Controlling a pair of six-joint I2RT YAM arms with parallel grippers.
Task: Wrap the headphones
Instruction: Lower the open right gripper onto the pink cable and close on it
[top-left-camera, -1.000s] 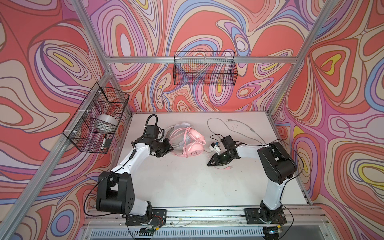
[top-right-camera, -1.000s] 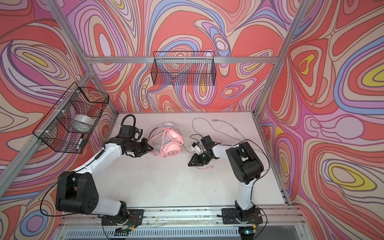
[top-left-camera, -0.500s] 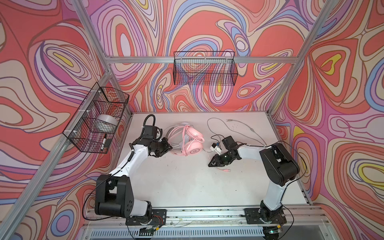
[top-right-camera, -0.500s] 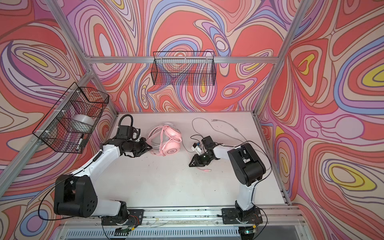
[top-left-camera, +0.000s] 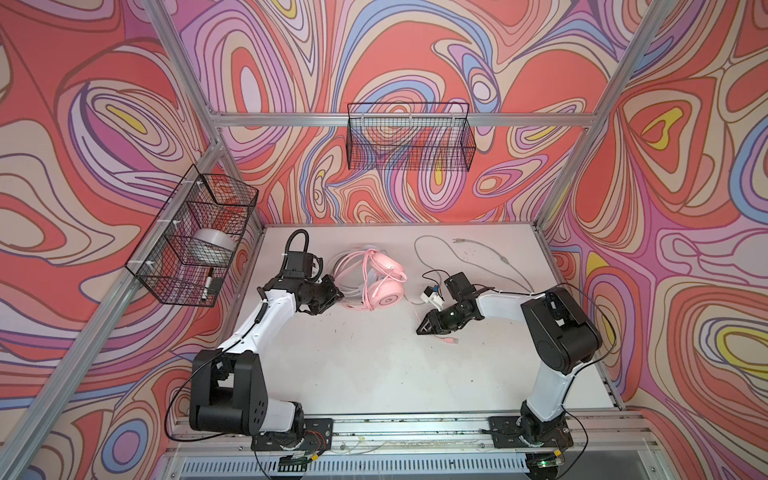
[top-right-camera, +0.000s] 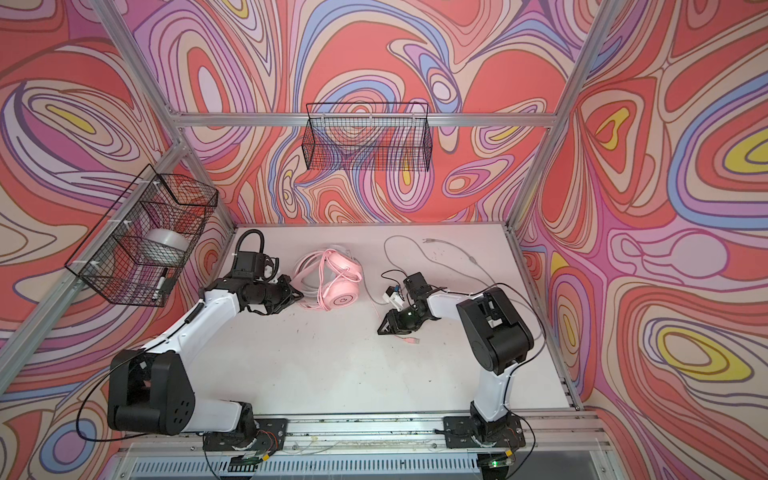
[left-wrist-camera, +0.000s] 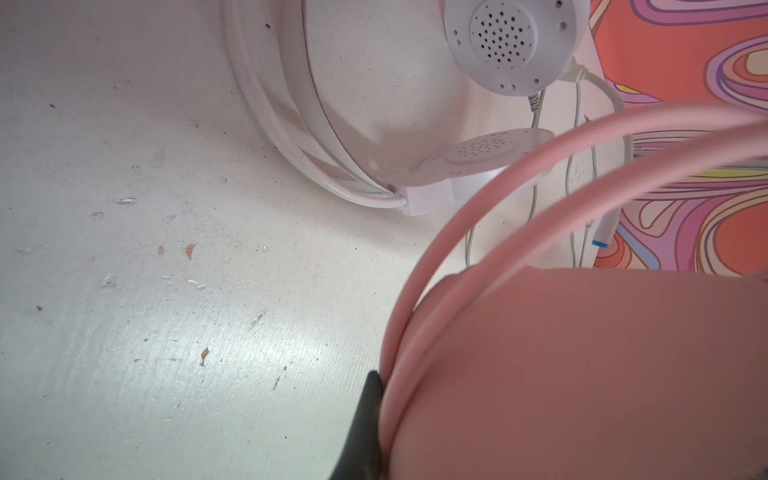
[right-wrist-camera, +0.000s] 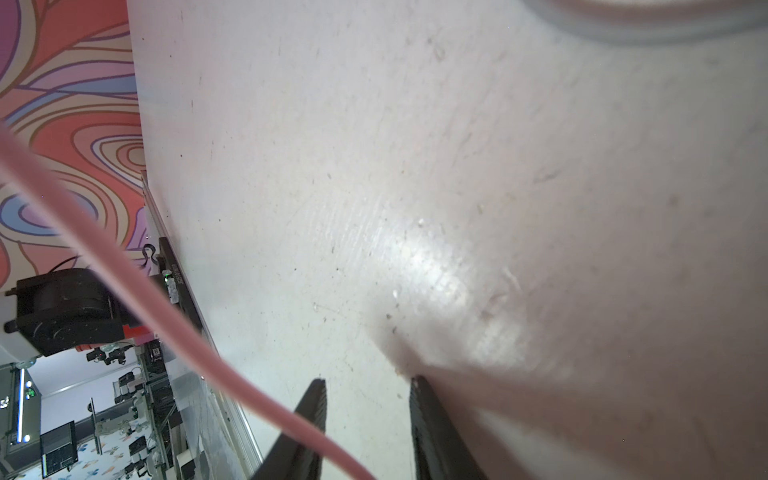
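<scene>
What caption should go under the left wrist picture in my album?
Close-up of the pink headset, the white headset lying beyond on the scuffed table.

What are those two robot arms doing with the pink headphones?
They are meant to wrap up the headphone cables. The left gripper is pinched shut on the pink headphones, which lie against the white headphones. The right gripper hangs low over the table with its jaws open and holds nothing. The pink cable runs loose between its jaws.
</scene>
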